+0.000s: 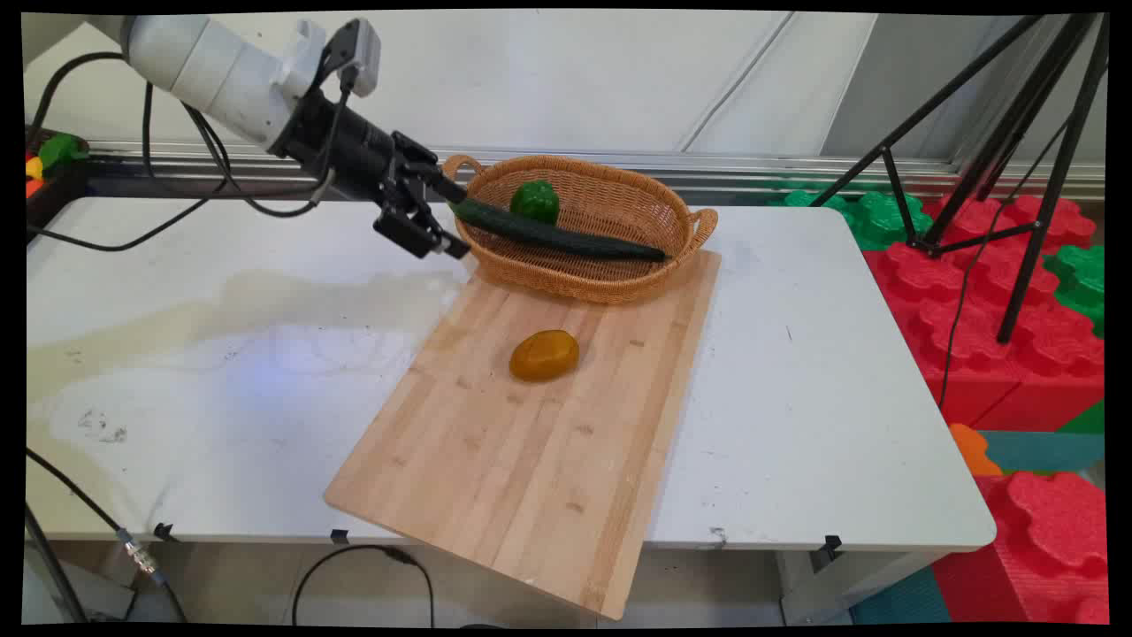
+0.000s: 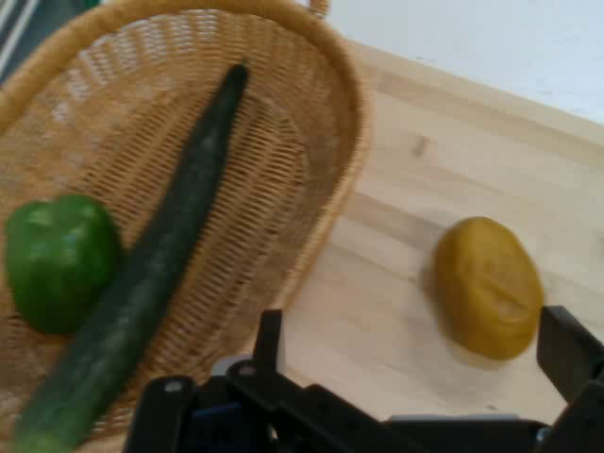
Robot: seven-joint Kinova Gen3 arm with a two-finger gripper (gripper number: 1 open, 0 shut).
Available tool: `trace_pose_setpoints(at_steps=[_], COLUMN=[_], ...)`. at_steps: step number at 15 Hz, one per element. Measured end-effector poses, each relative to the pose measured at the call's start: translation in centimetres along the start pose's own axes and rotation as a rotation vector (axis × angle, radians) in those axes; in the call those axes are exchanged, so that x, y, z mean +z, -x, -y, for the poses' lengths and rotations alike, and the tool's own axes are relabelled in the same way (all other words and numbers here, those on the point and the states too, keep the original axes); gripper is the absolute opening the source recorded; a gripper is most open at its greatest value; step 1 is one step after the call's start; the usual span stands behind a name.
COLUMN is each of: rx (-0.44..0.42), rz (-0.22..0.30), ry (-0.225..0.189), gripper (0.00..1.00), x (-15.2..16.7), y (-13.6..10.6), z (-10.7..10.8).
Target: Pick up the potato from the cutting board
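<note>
Main view | hand (image 1: 439,215) spread wide | beside woven wicker basket (image 1: 619,274) | long smooth cucumber (image 1: 557,236) inside

bright, even daylight fills the main view, and shadows are soft and faint. the table (image 1: 796,398) shows a pale sheen toward 9 o'clock. a small soft shadow sits under the potato (image 1: 544,355) on the cutting board (image 1: 531,460). straight lines bow toward the edges. the hand view is soft, and the basket (image 2: 330,189) and cucumber (image 2: 151,283) look slightly smeared.
</note>
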Motion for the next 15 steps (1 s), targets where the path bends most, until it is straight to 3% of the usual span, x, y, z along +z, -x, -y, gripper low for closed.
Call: trace_pose_setpoints(at_steps=[5, 15], rx=[0.006, -0.023], rz=[0.029, 0.119], ry=[0.027, 0.051], gripper=[1.00, 1.00], x=[1.9, 9.3], y=[-0.3, -0.4], z=[-2.1, -5.9])
